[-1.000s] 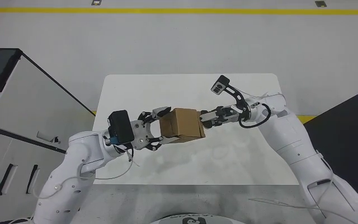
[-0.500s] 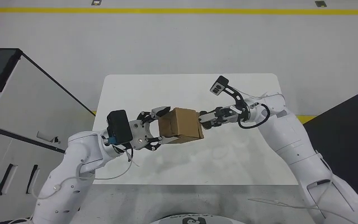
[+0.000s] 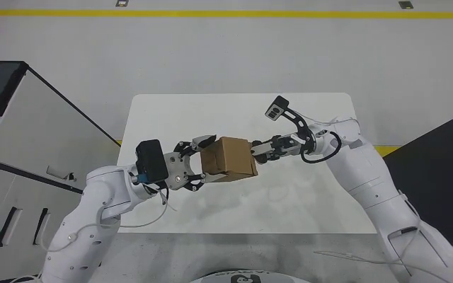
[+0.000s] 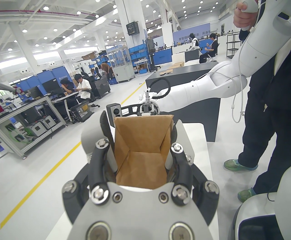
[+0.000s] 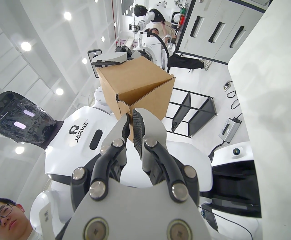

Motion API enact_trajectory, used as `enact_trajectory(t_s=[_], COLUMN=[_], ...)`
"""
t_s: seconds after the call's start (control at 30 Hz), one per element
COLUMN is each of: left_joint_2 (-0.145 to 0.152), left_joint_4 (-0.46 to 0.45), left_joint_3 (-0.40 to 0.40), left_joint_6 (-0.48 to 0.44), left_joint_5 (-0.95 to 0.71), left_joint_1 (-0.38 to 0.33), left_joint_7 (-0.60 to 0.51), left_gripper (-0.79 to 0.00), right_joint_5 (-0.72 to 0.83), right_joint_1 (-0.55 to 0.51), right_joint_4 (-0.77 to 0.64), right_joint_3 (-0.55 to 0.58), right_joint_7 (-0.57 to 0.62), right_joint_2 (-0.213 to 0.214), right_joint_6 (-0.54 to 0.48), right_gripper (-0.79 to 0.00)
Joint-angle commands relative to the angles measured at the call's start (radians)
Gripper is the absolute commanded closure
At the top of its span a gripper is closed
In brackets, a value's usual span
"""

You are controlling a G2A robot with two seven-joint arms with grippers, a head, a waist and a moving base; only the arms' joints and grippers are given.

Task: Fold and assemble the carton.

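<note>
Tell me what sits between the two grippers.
The carton: in the top view it spans the gap, the left gripper straddling one end and the right gripper pinching the opposite edge.

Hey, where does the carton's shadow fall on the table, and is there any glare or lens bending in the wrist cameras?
Top view: the carton throws a faint, soft shadow on the table toward the robot's side. Left wrist view: the wide lens tilts the pillars; ceiling lamps glare. Right wrist view: lamps show as bright spots beside the carton.
</note>
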Motion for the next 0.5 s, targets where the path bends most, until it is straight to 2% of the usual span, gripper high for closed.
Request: enact_trajectory(t_s=[0.0,0.47], left_joint_2=[0.000,0.001], left_joint_4=[0.000,-0.004], left_joint_3=[0.000,0.004], left_joint_6=[0.000,-0.001], left_joint_5=[0.000,-0.002], left_joint_1=[0.000,0.001], left_joint_7=[0.000,-0.001], left_gripper=[0.000,0.000], right_joint_5=[0.000,0.003], right_joint_1=[0.001,0.000], right_joint_4=[-0.001,-0.008], right_joint_3=[-0.001,-0.006], right_joint_7=[0.000,0.000], right_joint_2=[0.000,-0.003], right_joint_6=[0.001,-0.002], right_gripper=[0.000,-0.015])
